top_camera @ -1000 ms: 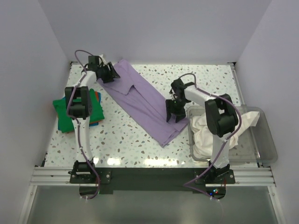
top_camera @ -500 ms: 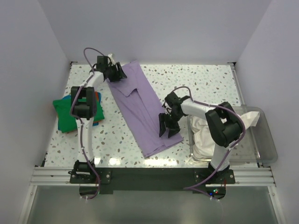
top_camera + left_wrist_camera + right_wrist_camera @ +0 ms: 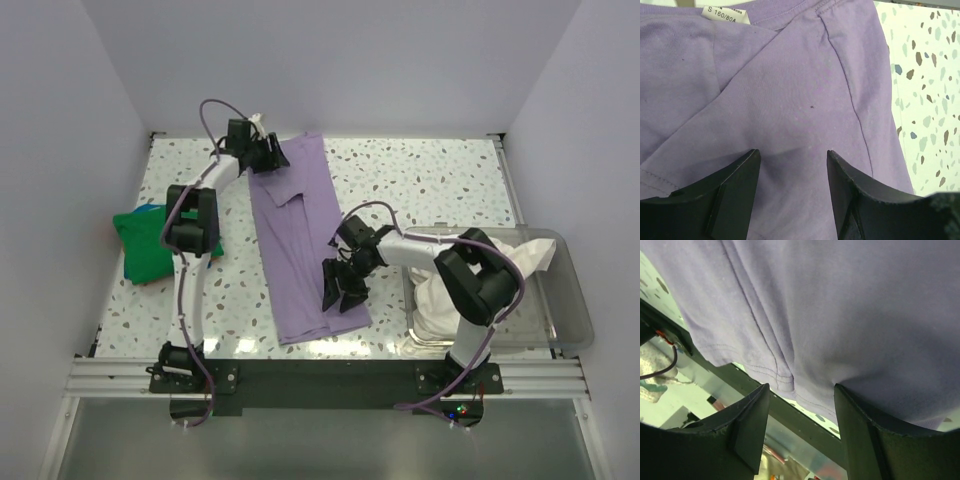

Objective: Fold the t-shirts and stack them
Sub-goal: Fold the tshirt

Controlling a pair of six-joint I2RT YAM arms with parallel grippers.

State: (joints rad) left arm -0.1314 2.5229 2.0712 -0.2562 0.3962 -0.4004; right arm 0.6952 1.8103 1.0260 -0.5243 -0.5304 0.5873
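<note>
The lavender t-shirt (image 3: 295, 230) lies as a long folded strip down the middle of the table, collar at the back and hem near the front edge. My left gripper (image 3: 272, 155) is open at the collar end, its fingertips set down on the purple cloth (image 3: 790, 90) below the size label (image 3: 725, 15). At the hem end my right gripper (image 3: 338, 292) is open too, one fingertip (image 3: 842, 390) pressed into the cloth (image 3: 840, 300) and the other over it, short of the hem. A folded green t-shirt (image 3: 145, 250) sits at the left. The white t-shirt (image 3: 435, 300) is crumpled in the bin.
The clear plastic bin (image 3: 575, 310) stands at the right front, next to the right arm's base. The metal rail (image 3: 320, 375) runs along the table's front edge, just past the purple hem. White walls close in the left, back and right.
The purple shirt has swung from a slant to nearly straight front-to-back. My left gripper moved right along the back with the collar end; my right gripper moved left and nearer with the hem end.
</note>
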